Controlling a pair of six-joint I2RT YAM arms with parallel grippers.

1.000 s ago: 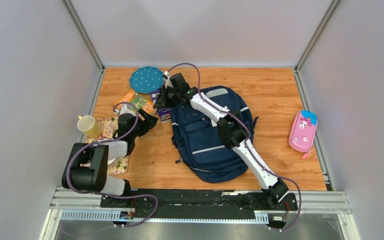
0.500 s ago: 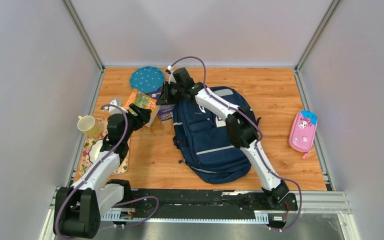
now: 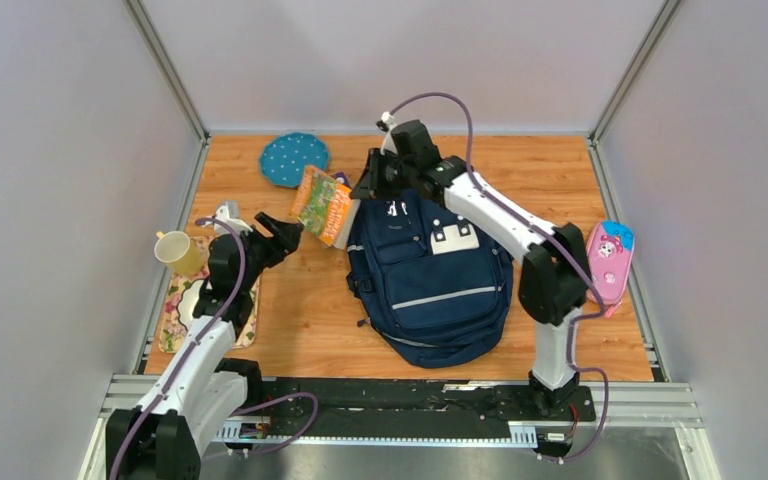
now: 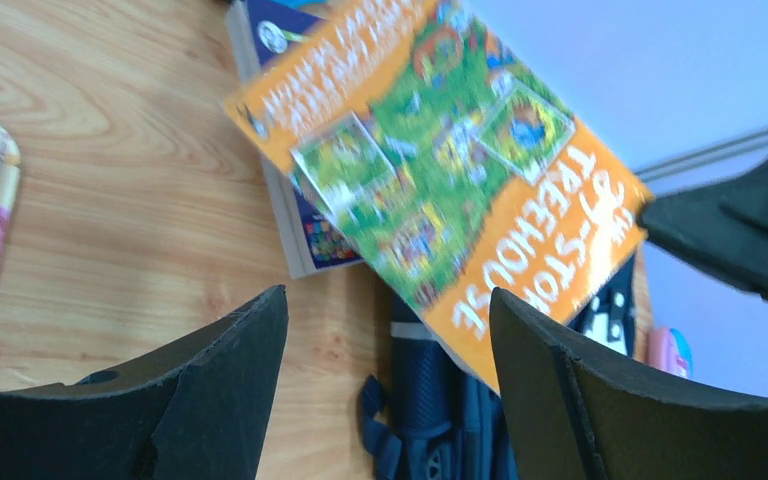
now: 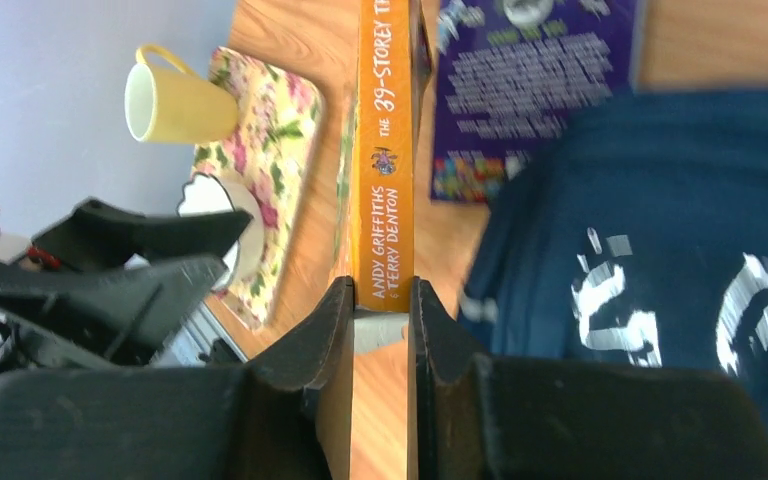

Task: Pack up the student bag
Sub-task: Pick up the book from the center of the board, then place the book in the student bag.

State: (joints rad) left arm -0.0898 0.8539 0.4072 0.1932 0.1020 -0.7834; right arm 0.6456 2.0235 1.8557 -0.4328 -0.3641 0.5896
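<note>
Tabletop [image 3: 310,325] holds student bag [image 3: 430,290]; right pincer [image 5: 381,318] grips orange book [image 3: 325,205]; mug [image 3: 177,252] leftward.

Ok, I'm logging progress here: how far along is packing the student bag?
Nothing visibly packed yet. In hand: the right gripper is shut on the orange book, held up beside the student bag; the left gripper is open nearby. Left: getting that book in, with the purple book and pink pencil case on the table.

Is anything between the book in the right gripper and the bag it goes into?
No object lies between them: the book, clamped in the right gripper, hangs right beside the bag's far left corner. But no open compartment shows in any view.
</note>
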